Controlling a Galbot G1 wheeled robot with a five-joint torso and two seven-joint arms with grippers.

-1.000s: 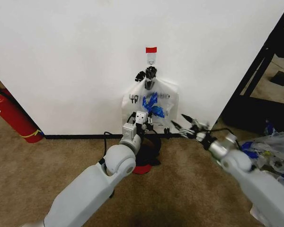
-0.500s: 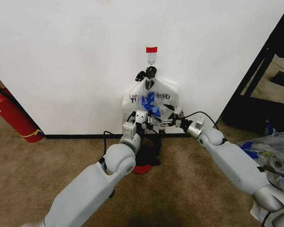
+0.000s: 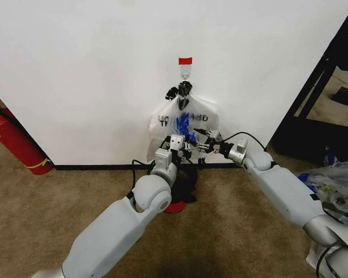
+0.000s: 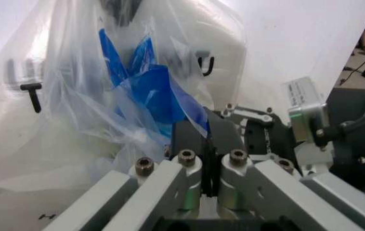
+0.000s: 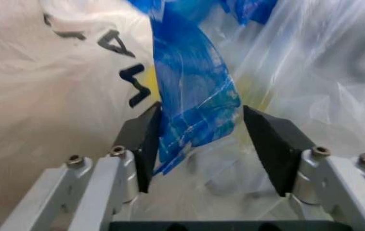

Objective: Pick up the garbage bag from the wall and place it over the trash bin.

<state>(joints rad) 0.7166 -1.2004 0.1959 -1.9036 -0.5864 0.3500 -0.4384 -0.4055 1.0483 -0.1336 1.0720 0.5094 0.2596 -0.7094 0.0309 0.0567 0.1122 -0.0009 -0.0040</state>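
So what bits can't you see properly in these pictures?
- The trash bin: in the head view the left arm covers most of it.
- The garbage bag: its black print is too small to read in the head view, and cut off in the right wrist view.
- Whether the left gripper, shut, has pinched any plastic: unclear.

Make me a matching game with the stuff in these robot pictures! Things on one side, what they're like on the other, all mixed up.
Things:
1. left gripper
2. right gripper
3. garbage bag
4. fire extinguisher

What they're like:
A. red, standing by the wall on the robot's left
B. hanging from a hook on the wall
C. open, with a blue piece of the bag between its fingers
D. shut on the bag's plastic

Pairs: 1-D, 2-C, 3-B, 4-A
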